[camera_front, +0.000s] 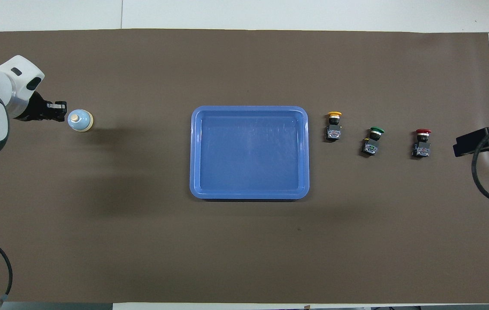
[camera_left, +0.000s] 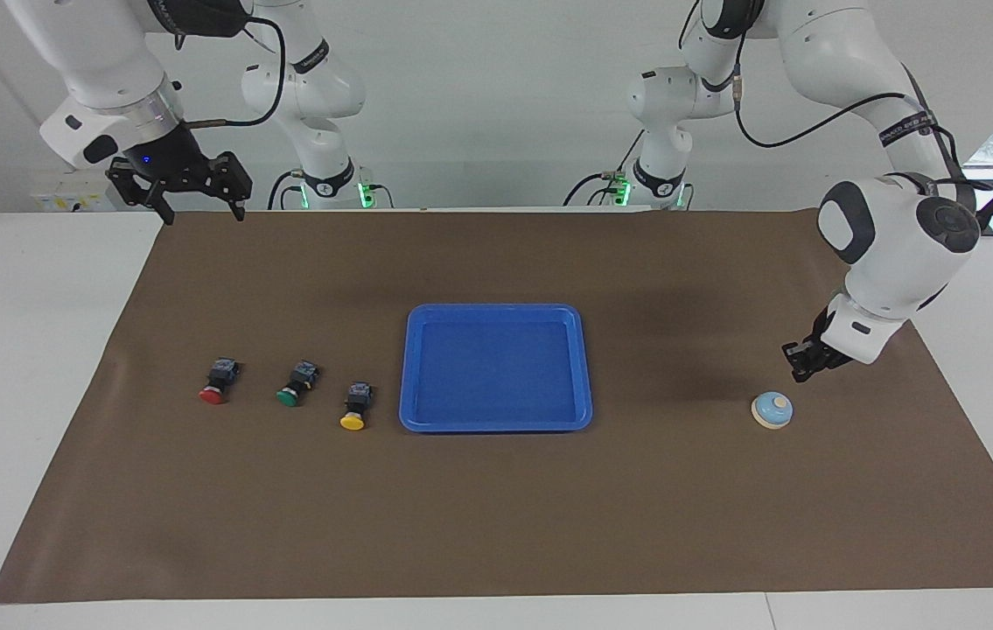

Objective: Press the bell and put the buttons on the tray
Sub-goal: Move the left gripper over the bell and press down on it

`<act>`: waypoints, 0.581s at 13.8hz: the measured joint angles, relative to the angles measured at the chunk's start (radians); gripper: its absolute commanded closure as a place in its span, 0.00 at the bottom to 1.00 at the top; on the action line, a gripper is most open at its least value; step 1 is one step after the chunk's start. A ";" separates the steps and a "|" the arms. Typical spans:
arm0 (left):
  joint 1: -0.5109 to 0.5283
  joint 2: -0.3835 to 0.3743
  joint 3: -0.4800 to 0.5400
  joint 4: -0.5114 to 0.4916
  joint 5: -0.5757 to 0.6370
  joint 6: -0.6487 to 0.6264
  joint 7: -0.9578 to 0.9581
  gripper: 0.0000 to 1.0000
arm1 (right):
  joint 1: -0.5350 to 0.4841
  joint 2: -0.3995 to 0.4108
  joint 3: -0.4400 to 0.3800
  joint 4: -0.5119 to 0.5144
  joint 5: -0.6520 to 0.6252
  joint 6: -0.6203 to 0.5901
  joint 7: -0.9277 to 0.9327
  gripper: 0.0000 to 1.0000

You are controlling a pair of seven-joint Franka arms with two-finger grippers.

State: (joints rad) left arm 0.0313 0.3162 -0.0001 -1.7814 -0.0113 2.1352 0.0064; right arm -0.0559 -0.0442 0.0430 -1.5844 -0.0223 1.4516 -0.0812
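Brown matting [camera_left: 496, 516] covers most of the white surface [camera_left: 24, 350], with a pale wall rising at the robots' end.

From the facing camera, the blue tray [camera_left: 496, 423] lies flat near the middle of the mat with nothing in it. Toward the right arm's end lie the three buttons in a row beside the tray, well apart from each other: the yellow button [camera_left: 355, 408] closest to the tray, then the green button [camera_left: 295, 385], then the red button [camera_left: 219, 382]. Each lies on its side with its cap pointing away from the robots. Toward the left arm's end, the bell [camera_left: 772, 410] sits upright on the mat. The left gripper [camera_left: 804, 366] hangs just above the mat, near the bell on its outer side and apart from it; its fingers look drawn together. The right gripper [camera_left: 199, 203] waits high over the mat's side edge, its fingers spread apart and holding nothing.

From the overhead camera, the left gripper [camera_front: 60, 112] points at the bell [camera_front: 80, 120], its tips just beside the dome. The tray [camera_front: 249, 194] sits between the bell and the yellow button [camera_front: 334, 125], followed by the green button [camera_front: 372, 140] and the red button [camera_front: 422, 142]. Only a dark part of the right gripper [camera_front: 474, 143] shows, at the mat's edge just past the red button.
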 measured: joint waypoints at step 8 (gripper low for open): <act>0.000 0.060 -0.001 0.001 0.000 0.104 0.000 1.00 | 0.000 0.000 0.000 0.000 0.000 0.000 0.000 0.00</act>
State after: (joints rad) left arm 0.0316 0.3763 -0.0010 -1.7808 -0.0113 2.2393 0.0064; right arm -0.0559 -0.0442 0.0430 -1.5844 -0.0223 1.4516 -0.0812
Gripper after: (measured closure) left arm 0.991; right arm 0.000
